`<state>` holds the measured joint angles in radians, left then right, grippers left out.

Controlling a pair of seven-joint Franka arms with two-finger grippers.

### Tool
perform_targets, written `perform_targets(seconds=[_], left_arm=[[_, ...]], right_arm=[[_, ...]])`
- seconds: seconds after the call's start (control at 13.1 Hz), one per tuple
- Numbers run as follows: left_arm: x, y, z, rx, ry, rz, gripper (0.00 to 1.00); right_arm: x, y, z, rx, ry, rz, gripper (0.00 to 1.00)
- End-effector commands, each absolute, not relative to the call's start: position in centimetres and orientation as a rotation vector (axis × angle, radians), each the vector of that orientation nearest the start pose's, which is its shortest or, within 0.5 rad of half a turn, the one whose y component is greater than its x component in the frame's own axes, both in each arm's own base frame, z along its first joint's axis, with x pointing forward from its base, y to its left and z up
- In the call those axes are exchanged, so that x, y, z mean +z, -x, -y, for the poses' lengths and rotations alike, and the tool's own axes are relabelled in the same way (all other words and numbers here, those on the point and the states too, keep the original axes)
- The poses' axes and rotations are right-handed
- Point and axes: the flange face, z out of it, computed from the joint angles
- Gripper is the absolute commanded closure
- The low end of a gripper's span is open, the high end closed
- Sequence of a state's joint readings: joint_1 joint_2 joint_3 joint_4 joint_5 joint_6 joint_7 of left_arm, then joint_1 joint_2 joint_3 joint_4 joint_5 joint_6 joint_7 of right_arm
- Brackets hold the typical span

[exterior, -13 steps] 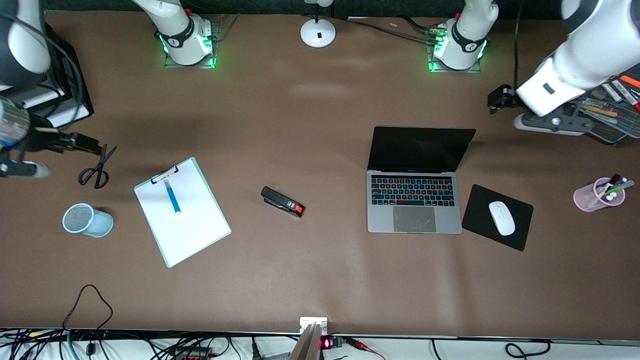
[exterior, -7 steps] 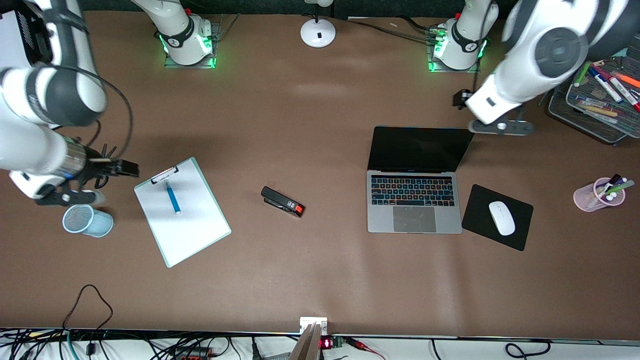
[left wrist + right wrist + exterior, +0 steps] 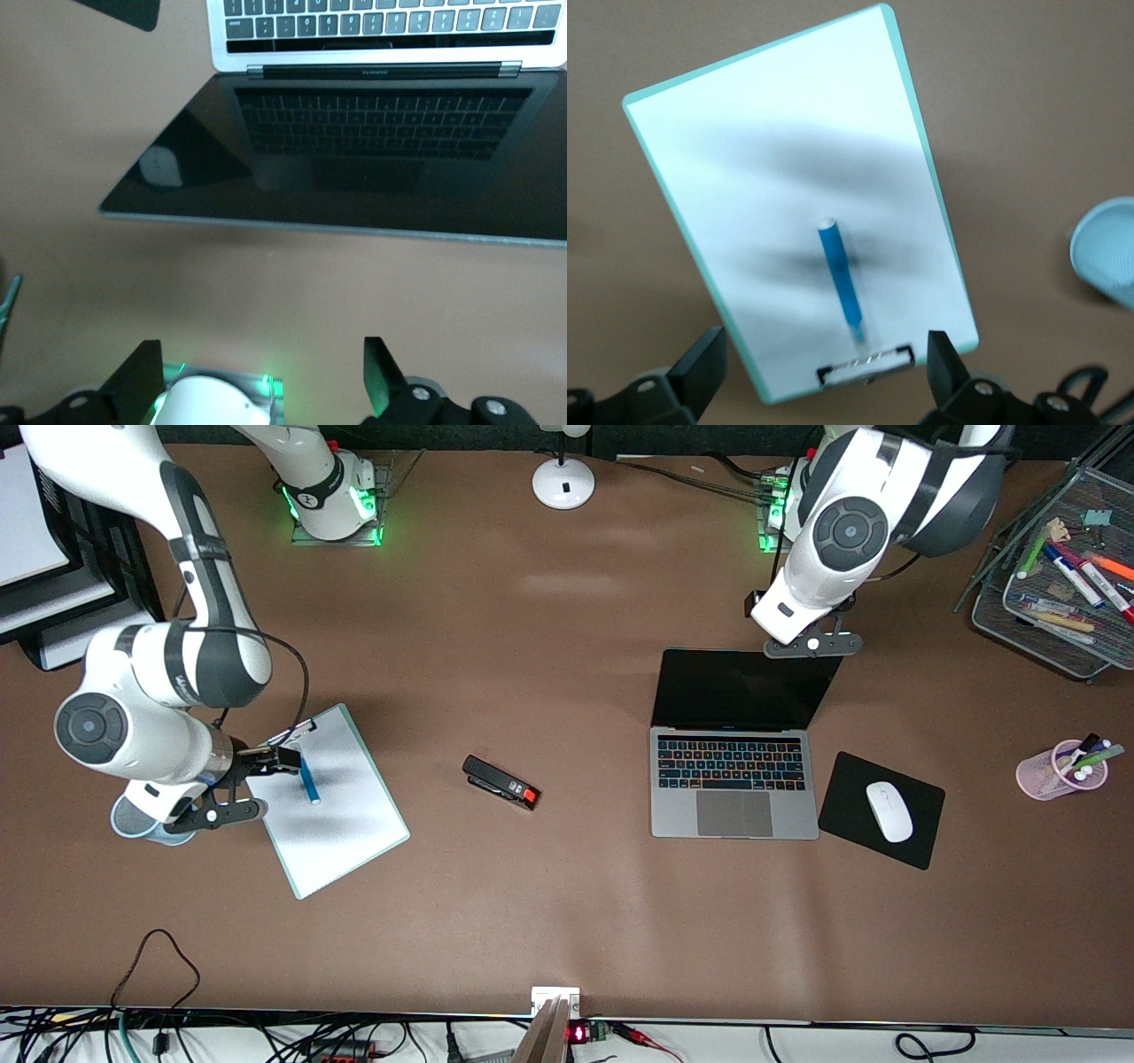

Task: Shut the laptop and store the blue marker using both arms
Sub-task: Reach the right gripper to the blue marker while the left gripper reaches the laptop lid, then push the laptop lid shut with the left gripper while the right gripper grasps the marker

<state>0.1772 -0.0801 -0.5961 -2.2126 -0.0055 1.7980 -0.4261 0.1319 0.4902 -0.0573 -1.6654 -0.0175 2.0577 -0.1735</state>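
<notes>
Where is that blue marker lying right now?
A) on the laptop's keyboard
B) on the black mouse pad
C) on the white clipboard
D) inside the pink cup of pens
C: the blue marker lies flat on the paper of the white clipboard, just below its clip, with the right gripper open above it; the right wrist view shows the same.

High front camera looking down across the whole brown surface (image 3: 567, 921) toward both arm bases, left wrist camera close above the open silver-grey laptop (image 3: 372, 133), right wrist camera close above the white mint-edged clipboard (image 3: 788, 177), both also in the front view
</notes>
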Motion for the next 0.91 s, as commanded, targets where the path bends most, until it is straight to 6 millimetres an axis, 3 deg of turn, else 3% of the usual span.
perform_targets(seconds=[0.0, 0.15, 0.53, 0.69, 0.84], left_arm=[[36.8, -42.5, 19.7, 0.406, 2.948, 0.043, 0.00], [36.0, -42.6, 19.7, 0.392, 2.961, 0.041, 0.00], [33.5, -44.9, 20.0, 0.338, 3.047, 0.065, 0.00], [33.8, -46.3, 20.3, 0.314, 3.080, 0.071, 0.00], [34.9, -49.1, 21.0, 0.283, 3.133, 0.081, 0.00]], right_arm=[[29.5, -65.3, -4.9, 0.085, 3.126, 0.593, 0.00], [27.7, -65.1, -4.9, 0.093, 3.098, 0.695, 0.00], [23.6, -64.0, -5.0, 0.137, 3.073, 0.763, 0.00], [22.2, -63.6, -4.9, 0.086, 3.078, 0.761, 0.00], [21.3, -63.5, -4.7, 0.092, 3.077, 0.751, 0.04]])
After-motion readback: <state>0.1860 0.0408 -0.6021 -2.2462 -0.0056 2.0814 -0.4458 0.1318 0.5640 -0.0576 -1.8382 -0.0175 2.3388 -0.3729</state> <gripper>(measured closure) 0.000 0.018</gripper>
